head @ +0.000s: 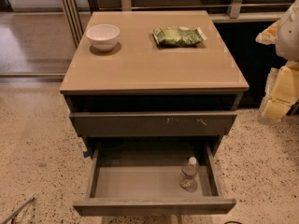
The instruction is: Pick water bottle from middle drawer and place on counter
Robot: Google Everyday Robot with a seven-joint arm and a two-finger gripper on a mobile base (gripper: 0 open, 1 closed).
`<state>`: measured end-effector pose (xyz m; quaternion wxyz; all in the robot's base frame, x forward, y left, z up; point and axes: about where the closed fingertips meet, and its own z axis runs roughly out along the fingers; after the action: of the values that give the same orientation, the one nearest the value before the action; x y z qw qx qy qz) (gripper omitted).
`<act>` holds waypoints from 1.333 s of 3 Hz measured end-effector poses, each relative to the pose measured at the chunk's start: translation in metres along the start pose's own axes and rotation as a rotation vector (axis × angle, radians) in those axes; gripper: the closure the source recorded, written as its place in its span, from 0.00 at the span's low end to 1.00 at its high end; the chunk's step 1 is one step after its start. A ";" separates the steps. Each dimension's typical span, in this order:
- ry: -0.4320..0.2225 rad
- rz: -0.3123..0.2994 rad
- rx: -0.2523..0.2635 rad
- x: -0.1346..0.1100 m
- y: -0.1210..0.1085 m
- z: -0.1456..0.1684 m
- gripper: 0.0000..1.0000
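Note:
The water bottle, small and clear with a white cap, stands upright at the right end of the middle drawer. That drawer is pulled far out and shows its grey floor. The tan counter tops the cabinet above it. My gripper, pale yellow and white, hangs at the right edge of the camera view, level with the counter's front edge and well right of the cabinet. It is above and to the right of the bottle and touches nothing.
A white bowl sits at the counter's back left and a green snack bag at its back right. The drawer front with pale scratches sticks out slightly above the open drawer. Speckled floor surrounds the cabinet.

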<state>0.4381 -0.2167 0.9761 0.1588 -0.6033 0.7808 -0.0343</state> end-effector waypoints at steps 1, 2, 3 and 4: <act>0.000 0.000 0.000 0.000 0.000 0.000 0.00; 0.000 0.000 0.000 0.000 0.000 0.000 0.11; -0.061 0.034 -0.006 0.008 0.001 0.032 0.42; -0.181 0.098 -0.053 0.022 0.016 0.113 0.73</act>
<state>0.4515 -0.2180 0.8603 0.2140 -0.5690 0.7925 0.0487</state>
